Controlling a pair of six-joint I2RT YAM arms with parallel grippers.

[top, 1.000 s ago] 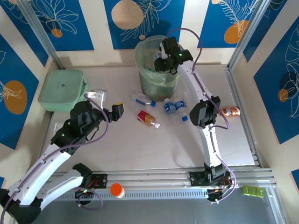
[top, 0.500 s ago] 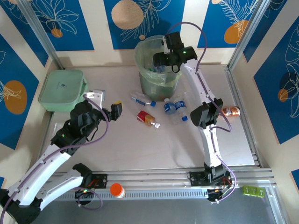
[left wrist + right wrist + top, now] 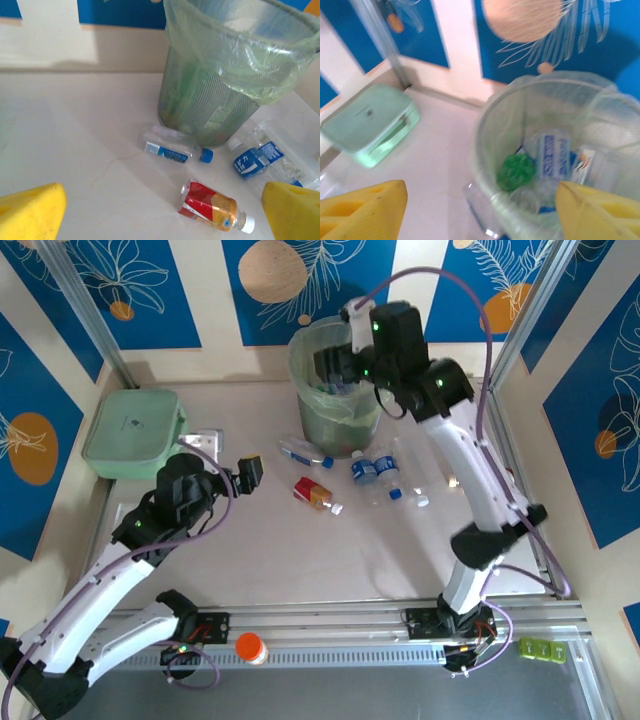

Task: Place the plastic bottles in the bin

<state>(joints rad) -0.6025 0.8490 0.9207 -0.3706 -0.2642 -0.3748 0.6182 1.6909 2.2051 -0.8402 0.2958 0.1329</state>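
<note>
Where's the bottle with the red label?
In the top view, the red-label bottle lies on the table in front of the bin, near the left gripper.

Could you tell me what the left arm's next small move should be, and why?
Probably ease the left gripper forward and down over the red-label bottle. Its jaws stand open and empty, that bottle lies closest ahead in the wrist view, roughly between the fingers, and the right gripper is busy over the bin.
</note>
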